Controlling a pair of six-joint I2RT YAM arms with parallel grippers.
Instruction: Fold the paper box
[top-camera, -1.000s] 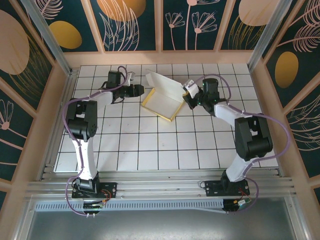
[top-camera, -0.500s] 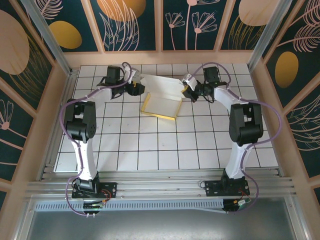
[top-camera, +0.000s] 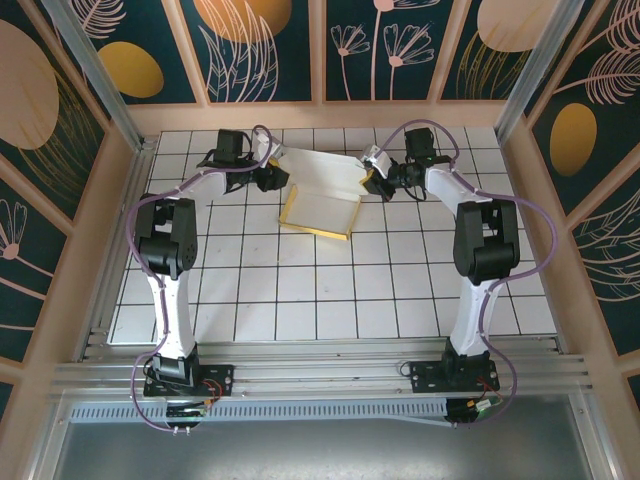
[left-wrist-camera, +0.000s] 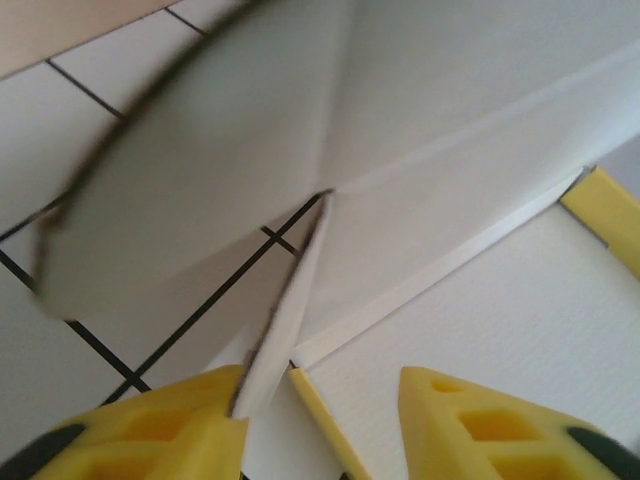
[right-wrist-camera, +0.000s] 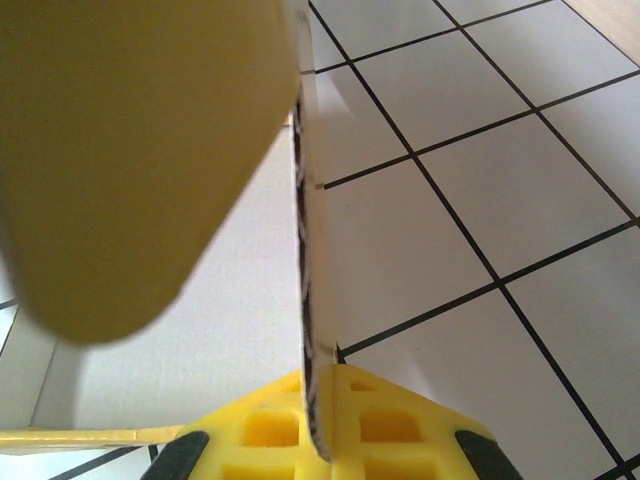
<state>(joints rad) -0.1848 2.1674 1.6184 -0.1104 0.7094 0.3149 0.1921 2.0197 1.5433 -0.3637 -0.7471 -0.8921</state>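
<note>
The right gripper (right-wrist-camera: 320, 405) pinches an upright flap edge of the paper box (top-camera: 322, 205). The left gripper (left-wrist-camera: 320, 405) stands spread apart, with a flap edge beside one finger. The box lies between them at the far side of the tiled table (top-camera: 300, 290).

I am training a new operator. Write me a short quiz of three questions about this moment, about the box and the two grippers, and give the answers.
1. True or false: the right gripper is shut on a thin edge of the paper box.
2. The fingers of the left gripper are: A) shut on a pen; B) apart, with a thin flap between them; C) pressed flat on the table.
3. Fill in: in the overhead view, the raised white panel stands at the box's ___ edge (upper or lower in the picture).
Key: 1 true; 2 B; 3 upper.
</note>
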